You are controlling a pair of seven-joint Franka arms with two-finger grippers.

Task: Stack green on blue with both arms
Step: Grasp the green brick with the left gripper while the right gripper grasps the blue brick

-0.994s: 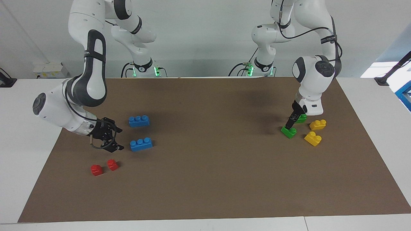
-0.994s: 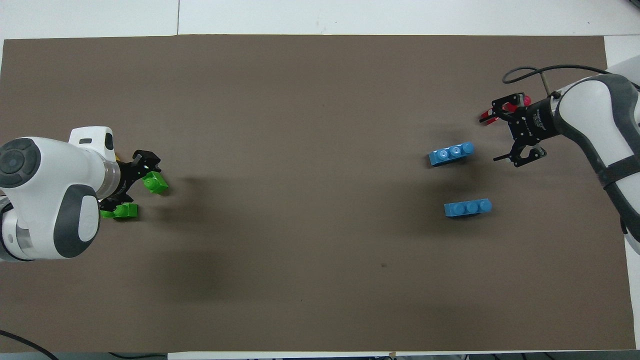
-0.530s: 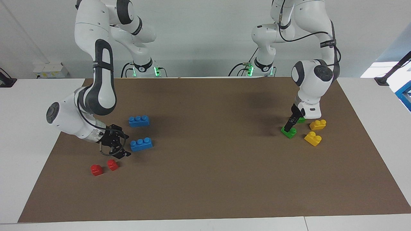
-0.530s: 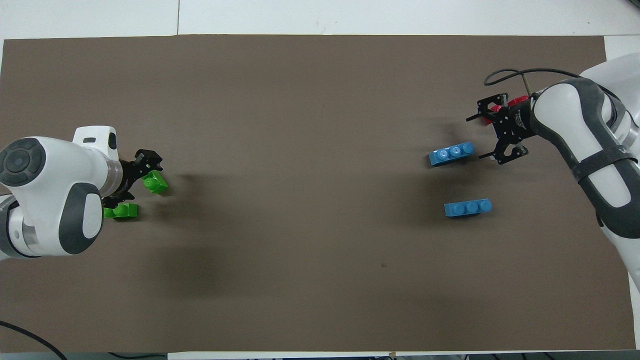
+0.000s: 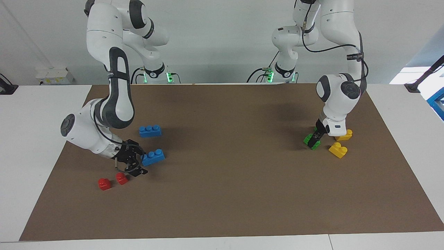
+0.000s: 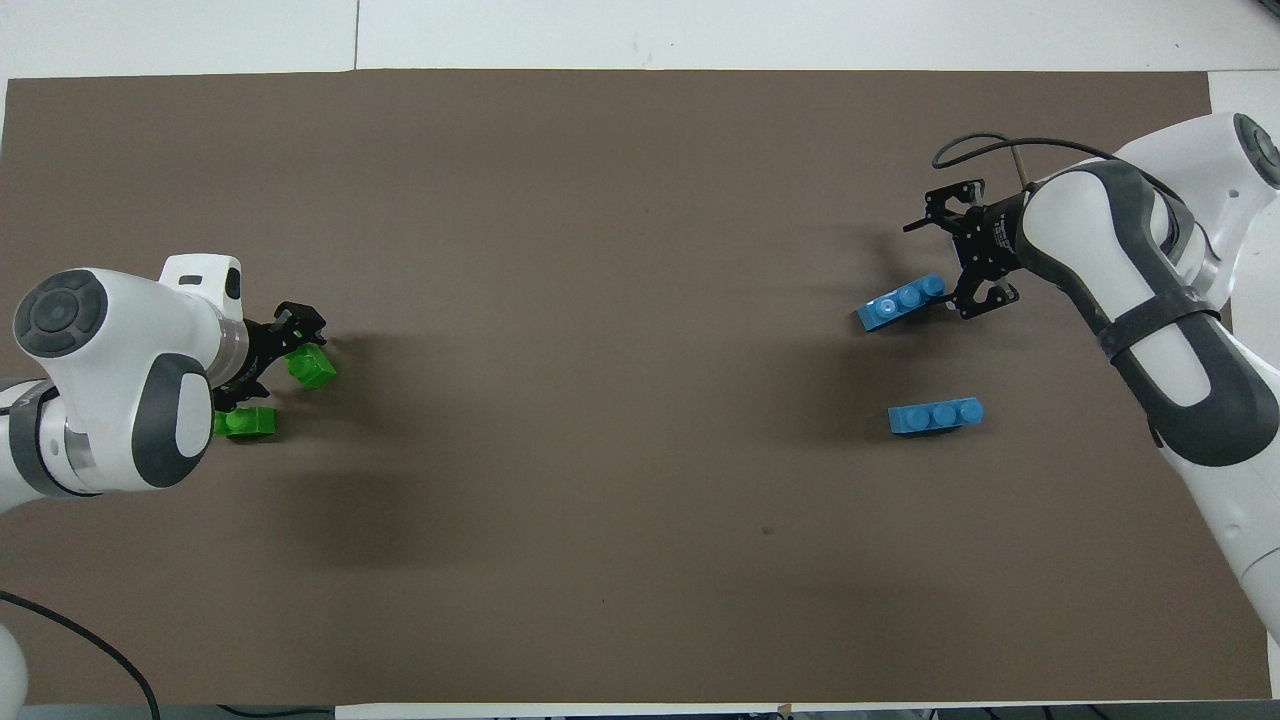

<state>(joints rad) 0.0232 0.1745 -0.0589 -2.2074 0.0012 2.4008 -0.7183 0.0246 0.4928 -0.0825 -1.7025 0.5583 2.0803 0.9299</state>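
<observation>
Right gripper [image 5: 136,163], jaws wide, sits low at the end of the farther blue [image 5: 153,157]. Left gripper [image 5: 316,138] is down on the farther green [image 5: 311,141]; jaws open. Advice: centre jaws across each brick before closing.

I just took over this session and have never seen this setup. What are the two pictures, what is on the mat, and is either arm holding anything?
These are two white robot arms at a table covered by a brown mat. One picture faces the robots from across the table; the other looks down from above their end.

The left gripper is low around a green brick; a second green brick lies beside it, with two yellow bricks close by. It is open, holding nothing.

The right gripper is open at one end of a blue brick, holding nothing. Another blue brick lies nearer the robots, and two red bricks lie close to that gripper.
</observation>
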